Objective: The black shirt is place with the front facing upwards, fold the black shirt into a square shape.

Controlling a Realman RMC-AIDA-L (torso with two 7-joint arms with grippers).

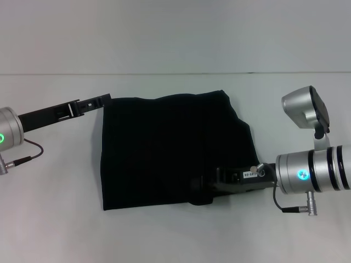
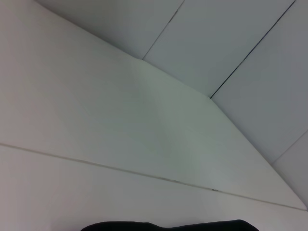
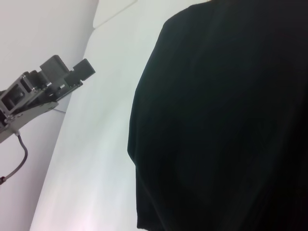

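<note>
Count: one black shirt (image 1: 170, 150), centre of the head view, folded to a rough rectangle; no second garment. It also fills the right side of the right wrist view.

Two arms, one pincer each: left pincer (image 1: 101, 100) at upper left of the head view, at the shirt's top-left corner; right pincer (image 1: 204, 193) at lower right, over the shirt's bottom edge.

Two indicator lights, one per wrist: left (image 1: 1, 138) green, right (image 1: 301, 175) blue.

Two wrist cables with plugs, one per arm.

One white counter (image 1: 55, 219) carrying everything.
</note>
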